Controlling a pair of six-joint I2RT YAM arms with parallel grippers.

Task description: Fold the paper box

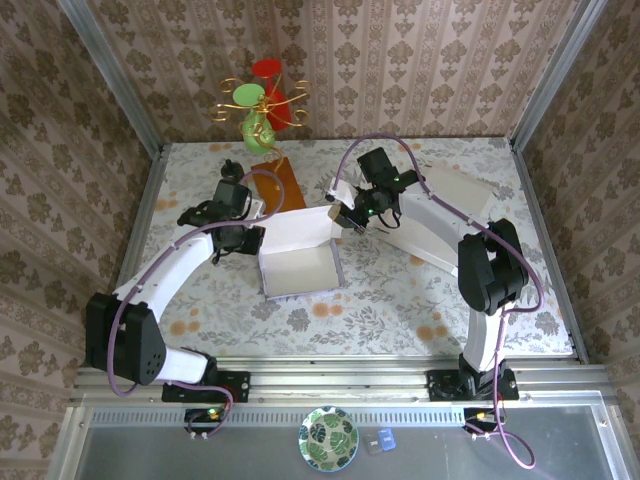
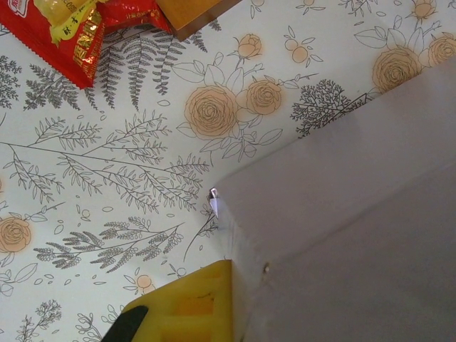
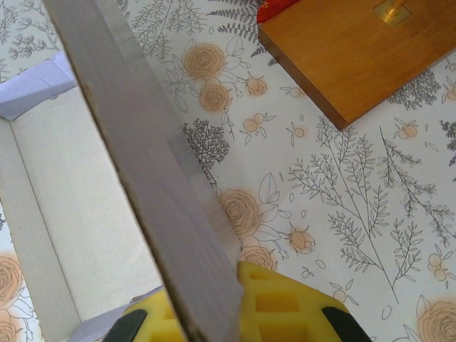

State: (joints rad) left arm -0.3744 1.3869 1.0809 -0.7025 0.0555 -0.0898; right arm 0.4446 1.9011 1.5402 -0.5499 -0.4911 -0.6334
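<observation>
The white paper box (image 1: 298,258) lies open at the table's middle, its back panel standing up. My left gripper (image 1: 247,236) is at the box's back left corner. In the left wrist view one yellow finger (image 2: 187,306) presses the outside of the box wall (image 2: 342,214), which hides the other finger. My right gripper (image 1: 349,216) is at the back right corner. In the right wrist view a grey-white flap (image 3: 149,157) runs edge-on between both yellow fingers (image 3: 292,313), and the gripper (image 3: 228,303) is shut on it. The box's inside (image 3: 78,214) shows to the left.
A wooden base (image 1: 277,180) (image 3: 356,50) with a gold stand of green and red ornaments (image 1: 262,100) sits behind the box. A red snack packet (image 2: 64,28) lies by it. Flat white cardboard (image 1: 450,185) lies at the right back. Patterned walls enclose the table.
</observation>
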